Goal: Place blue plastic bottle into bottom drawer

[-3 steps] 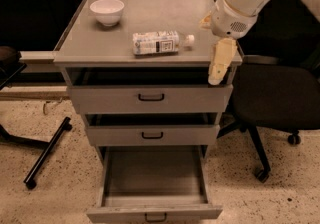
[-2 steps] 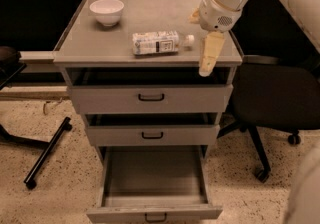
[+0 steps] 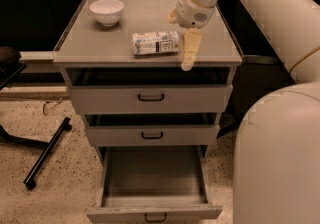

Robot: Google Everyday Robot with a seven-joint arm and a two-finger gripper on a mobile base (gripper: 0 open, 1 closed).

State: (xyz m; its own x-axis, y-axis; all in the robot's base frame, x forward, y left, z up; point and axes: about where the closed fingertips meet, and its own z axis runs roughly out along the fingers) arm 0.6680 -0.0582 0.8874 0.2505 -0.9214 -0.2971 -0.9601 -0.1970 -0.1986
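We look down on a grey cabinet top, flat and matte, with a raised edge along its sides. The cabinet stands on a speckled, pale stone floor. Behind it run dark panels and a few pale rails along the upper edge of the view.

We count three grey drawers, each with one small black handle. The top drawer and the middle drawer each sit a little way out, with a dark gap above the front. The bottom drawer is pulled far out toward us, its grey floor in full view.

On the top we count one blue plastic bottle and one white bowl. The bottle lies on its side near the middle of the top, toward the front edge. The bowl stands upright at the back left, well apart from the bottle.

There is one arm, cream-coloured, reaching in from the right. Its gripper hangs just right of the bottle, pointing down at the front edge. We cannot tell whether it touches the bottle, but it is spread wide.

A bulky part of the robot's body fills the lower right and hides the floor there. At the left, a black chair leg lies across the floor.
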